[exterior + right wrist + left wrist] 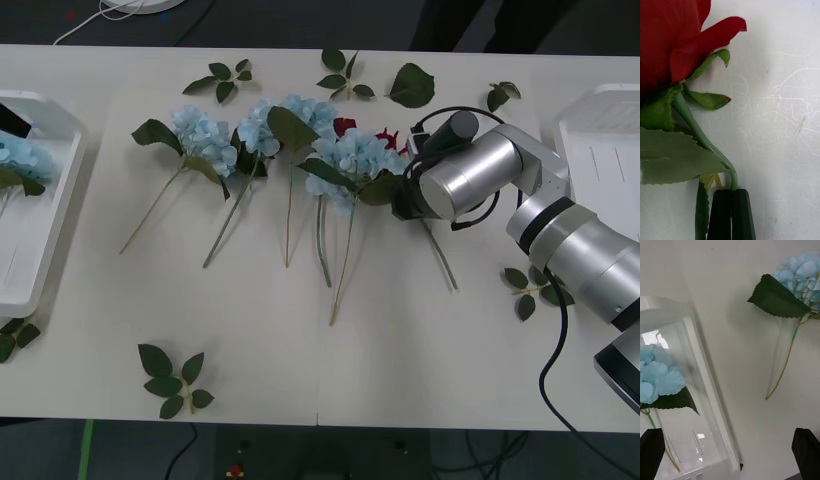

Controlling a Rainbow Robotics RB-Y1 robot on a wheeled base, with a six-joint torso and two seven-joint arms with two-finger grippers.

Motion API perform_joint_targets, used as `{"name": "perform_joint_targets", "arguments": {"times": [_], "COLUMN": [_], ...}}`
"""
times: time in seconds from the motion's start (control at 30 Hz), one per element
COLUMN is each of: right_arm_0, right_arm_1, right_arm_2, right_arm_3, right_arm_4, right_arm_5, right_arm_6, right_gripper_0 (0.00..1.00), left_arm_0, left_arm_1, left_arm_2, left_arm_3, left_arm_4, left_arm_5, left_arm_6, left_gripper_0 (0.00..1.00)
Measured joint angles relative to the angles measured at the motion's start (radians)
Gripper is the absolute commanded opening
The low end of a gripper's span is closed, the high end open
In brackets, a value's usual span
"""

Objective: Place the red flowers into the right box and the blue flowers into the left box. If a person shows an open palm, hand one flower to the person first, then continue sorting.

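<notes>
Just above the thin green stem of a deep-red artificial rose (666,41), my right gripper (732,212) has its black fingers pressed together on nothing, low over the white table (420,360) just beside the pale-blue hydrangea clusters (350,160). My left gripper (730,453) hangs with fingers spread wide over the white translucent left tray (711,405), where one blue cluster (657,375) lies. The matching right tray (600,150) sits at the table's right edge.
</notes>
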Motion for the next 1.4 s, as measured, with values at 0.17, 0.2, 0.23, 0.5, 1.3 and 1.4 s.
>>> {"name": "perform_joint_targets", "arguments": {"times": [0.17, 0.2, 0.23, 0.5, 1.3, 1.4], "right_arm_0": [0.000, 0.000, 0.000, 0.018, 0.161, 0.161], "right_arm_1": [-0.014, -0.021, -0.031, -0.140, -0.274, -0.274], "right_arm_2": [-0.015, -0.019, -0.023, -0.134, -0.274, -0.259], "right_arm_3": [-0.028, -0.047, -0.068, -0.273, -0.571, -0.583], "right_arm_4": [-0.070, -0.087, -0.100, -0.225, -0.256, -0.233], "right_arm_5": [0.020, 0.036, 0.050, 0.174, 0.261, 0.261], "right_arm_6": [0.000, 0.000, 0.000, 0.000, 0.000, 0.000], "right_gripper_0": [0.00, 0.00, 0.00, 0.00, 1.00, 1.00], "left_arm_0": [0.000, 0.000, 0.000, 0.014, 0.198, 0.213], "left_arm_1": [-0.060, -0.079, -0.099, -0.280, -0.396, -0.396], "left_arm_2": [0.000, 0.000, 0.000, 0.000, 0.000, 0.000], "left_arm_3": [-0.006, -0.006, -0.006, -0.013, -0.108, -0.131], "left_arm_4": [-0.005, -0.017, -0.033, -0.155, -0.240, -0.243], "left_arm_5": [-0.006, -0.016, -0.028, -0.164, -0.404, -0.425], "left_arm_6": [0.000, 0.001, 0.002, 0.133, 0.184, 0.184], "left_gripper_0": [0.99, 0.99, 0.99, 0.99, 0.99, 0.99]}}
